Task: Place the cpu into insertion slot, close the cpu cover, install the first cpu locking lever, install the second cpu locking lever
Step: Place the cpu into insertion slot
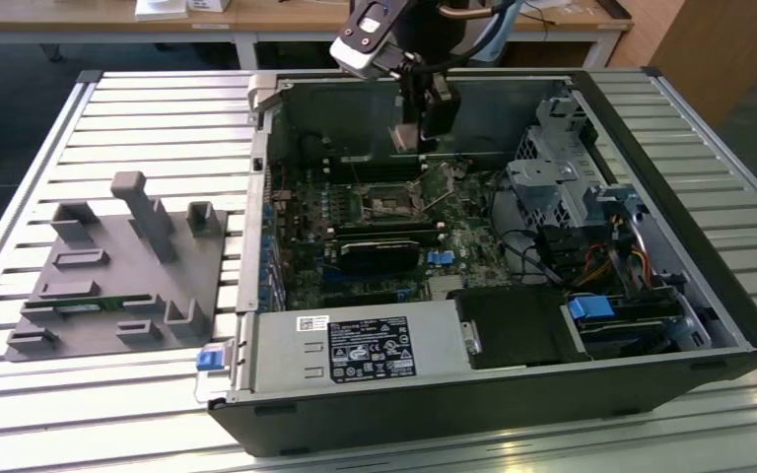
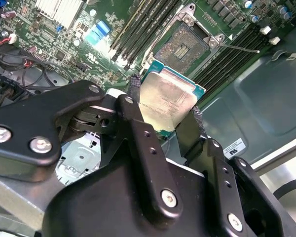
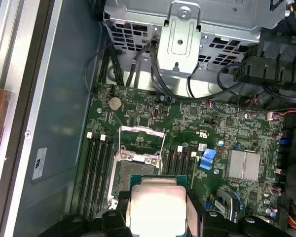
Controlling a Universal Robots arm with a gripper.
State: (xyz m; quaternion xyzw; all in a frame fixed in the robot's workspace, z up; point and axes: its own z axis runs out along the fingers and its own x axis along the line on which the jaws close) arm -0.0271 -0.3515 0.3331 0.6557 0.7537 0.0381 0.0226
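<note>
The gripper [image 1: 421,138] hangs inside the open computer case [image 1: 694,296], up above the green board [image 1: 352,222]. Its two black fingers [image 2: 134,91] are pulled in close and hold the cpu [image 2: 167,98] by two opposite edges, one finger on each side. The cpu sits right between the fingertips, with its shiny grey top facing the cameras in both wrist views. A thin blue-green rim shows around that top. The cpu looks a bit tilted in the second wrist view.

The cpu is up in the air and does not touch the board. The insertion slot [image 3: 128,178] is bare, and its brown-gold pins show in both wrist views. In the first wrist view the slot lies on the board just past the cpu's far edge.

The cpu cover [image 3: 143,129] is swung open, so it lies off the slot on the side away from the cpu. A thin metal lever [image 2: 237,48] sticks out loose beside the slot. Long black memory slots [image 3: 97,168] run along both sides of the slot.

In the exterior view the case lies on a table of pale slats [image 1: 115,394]. A grey holder [image 1: 122,271] with pegs sits on the table at the exterior view's left, well apart from the gripper.
</note>
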